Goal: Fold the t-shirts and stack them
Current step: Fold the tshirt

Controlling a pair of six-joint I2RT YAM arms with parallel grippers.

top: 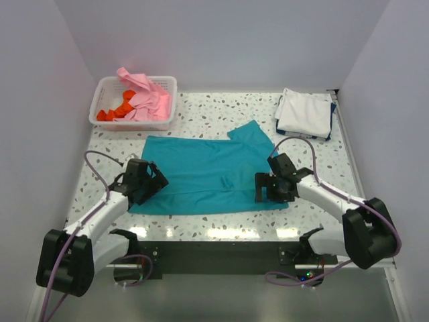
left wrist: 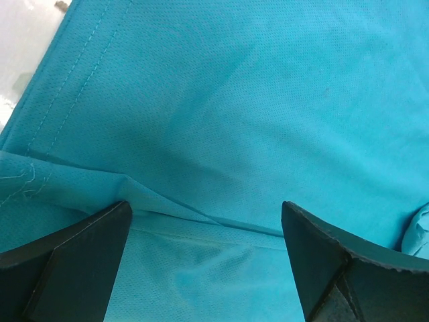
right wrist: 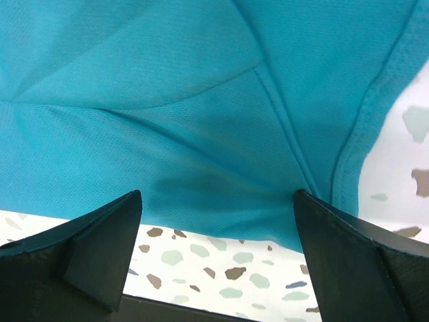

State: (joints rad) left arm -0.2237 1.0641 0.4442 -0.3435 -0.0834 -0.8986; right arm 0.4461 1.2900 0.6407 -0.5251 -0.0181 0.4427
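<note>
1. Spread flat in the middle of the table [top: 201, 114]: the teal shirt [top: 208, 174]; laid so for folding, probably.
2. Over its left hem, the left gripper [top: 157, 181], jaws wide apart, holding nothing; low, likely to pinch there.
3. Over its near right corner, the right gripper [top: 263, 188], equally wide and empty; placed to catch the edge.
4. At back right, a folded pile [top: 303, 111], white over dark blue; in the basket [top: 134, 125], pink and orange-red shirts [top: 147, 99], not yet folded.

Bench [top: 201, 111]: white terrazzo surface with scattered grey, brown and pale green chips; the near strip is glossy and shows bright reflections. In the right wrist view the chips are distinct and irregular in shape. Basket [top: 127, 125]: white plastic, rectangular, slatted sides, upright at the far left corner of the bench, close to the left wall. Walls [top: 221, 40]: plain, pale, enclosing left, back and right. Dark plate [top: 214, 258] runs along the near edge.
</note>
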